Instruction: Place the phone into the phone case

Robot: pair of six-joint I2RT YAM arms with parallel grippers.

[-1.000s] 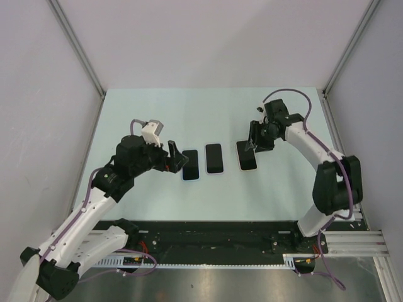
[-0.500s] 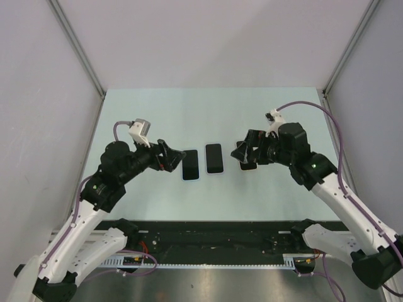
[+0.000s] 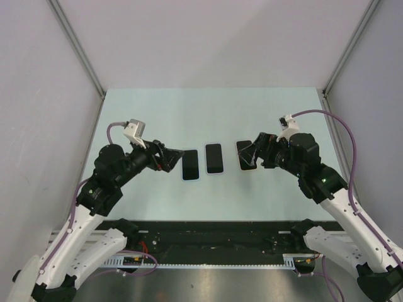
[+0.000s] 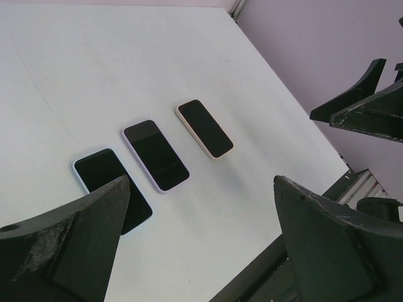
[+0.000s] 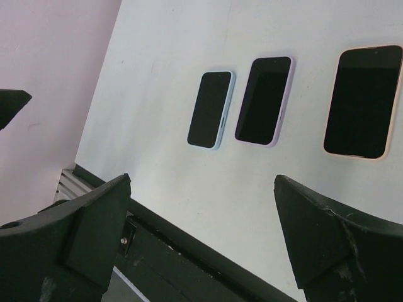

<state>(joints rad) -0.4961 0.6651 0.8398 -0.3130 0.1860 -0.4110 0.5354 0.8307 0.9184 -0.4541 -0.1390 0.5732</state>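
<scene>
Left claw and right claw both gape wide, gripping and touching nothing; three phones lie in a row between them.

No text, label, brand mark or number can be read in any view. The screens of the blue-cased phone, the lavender-cased phone and the peach-cased phone are dark and blank. Any markings on the black rail at the table's near edge are too small to make out.
</scene>
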